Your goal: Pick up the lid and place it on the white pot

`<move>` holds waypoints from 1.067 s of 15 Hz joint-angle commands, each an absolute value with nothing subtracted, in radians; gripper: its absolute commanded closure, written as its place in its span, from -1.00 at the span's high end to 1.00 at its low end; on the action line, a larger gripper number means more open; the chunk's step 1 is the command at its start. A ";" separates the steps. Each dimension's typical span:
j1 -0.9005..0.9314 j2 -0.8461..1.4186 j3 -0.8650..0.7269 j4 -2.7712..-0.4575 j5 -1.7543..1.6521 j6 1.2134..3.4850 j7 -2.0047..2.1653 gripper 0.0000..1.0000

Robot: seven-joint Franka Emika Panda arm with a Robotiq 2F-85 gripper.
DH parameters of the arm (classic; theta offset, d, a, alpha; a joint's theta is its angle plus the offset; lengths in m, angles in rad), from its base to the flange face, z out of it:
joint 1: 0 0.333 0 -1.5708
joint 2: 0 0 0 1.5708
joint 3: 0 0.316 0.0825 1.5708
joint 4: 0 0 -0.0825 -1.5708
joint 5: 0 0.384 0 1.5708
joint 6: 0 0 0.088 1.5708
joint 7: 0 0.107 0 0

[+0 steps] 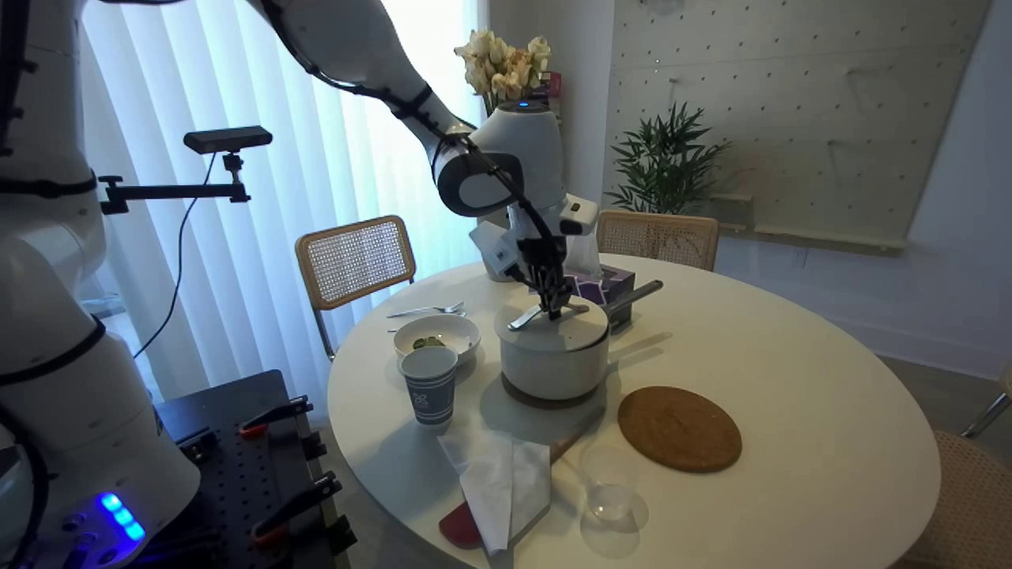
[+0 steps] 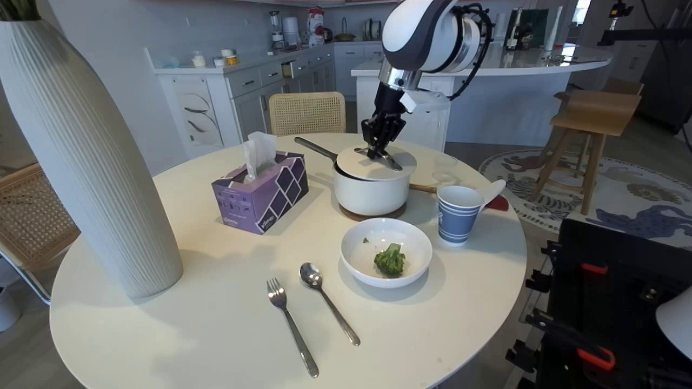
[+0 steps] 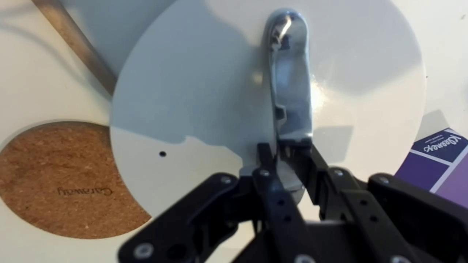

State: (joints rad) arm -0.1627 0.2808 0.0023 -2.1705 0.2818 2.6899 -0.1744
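The lid point(image 3: 204, 102) is flat, round and pale, with a shiny metal bar handle point(image 3: 292, 80) across its middle. In both exterior views the lid point(image 1: 545, 328) point(image 2: 367, 165) lies over the top of the white pot point(image 1: 553, 367) point(image 2: 373, 194). It sits slightly off-centre, with a dark gap along part of the rim. My gripper point(image 3: 289, 155) points down with its fingers close on both sides of the lid's handle. It looks shut on the handle; it also shows in both exterior views point(image 1: 553, 308) point(image 2: 373, 151). In the wrist view the lid hides the pot.
A brown cork mat point(image 1: 680, 428) lies beside the pot. A purple tissue box point(image 2: 262, 189), a white bowl point(image 2: 386, 254), a paper cup point(image 2: 459, 216), a clear cup point(image 1: 609, 498) and a red spatula point(image 1: 462, 525) stand near. A tall vase point(image 2: 102, 162), fork point(image 2: 292, 327) and spoon point(image 2: 330, 305) are also there.
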 commanded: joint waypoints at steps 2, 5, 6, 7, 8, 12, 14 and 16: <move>-0.178 0.271 0.025 -2.157 0.320 2.705 -0.209 -0.88; -0.177 0.278 0.030 -2.151 0.323 2.711 -0.212 -0.88; -0.177 0.281 0.030 -2.149 0.320 2.714 -0.212 -0.88; -0.178 0.285 0.031 -2.146 0.319 2.717 -0.212 -0.88; -0.178 0.289 0.032 -2.143 0.319 2.720 -0.212 -0.88; -0.181 0.301 0.033 -2.131 0.316 2.720 -0.212 -0.88; -0.185 0.309 0.036 -2.122 0.322 2.724 -0.214 -0.88; -0.190 0.318 0.037 -2.111 0.322 2.725 -0.215 -0.88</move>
State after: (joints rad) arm -0.1677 0.3096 0.0154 -2.1430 0.2879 2.7072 -0.1747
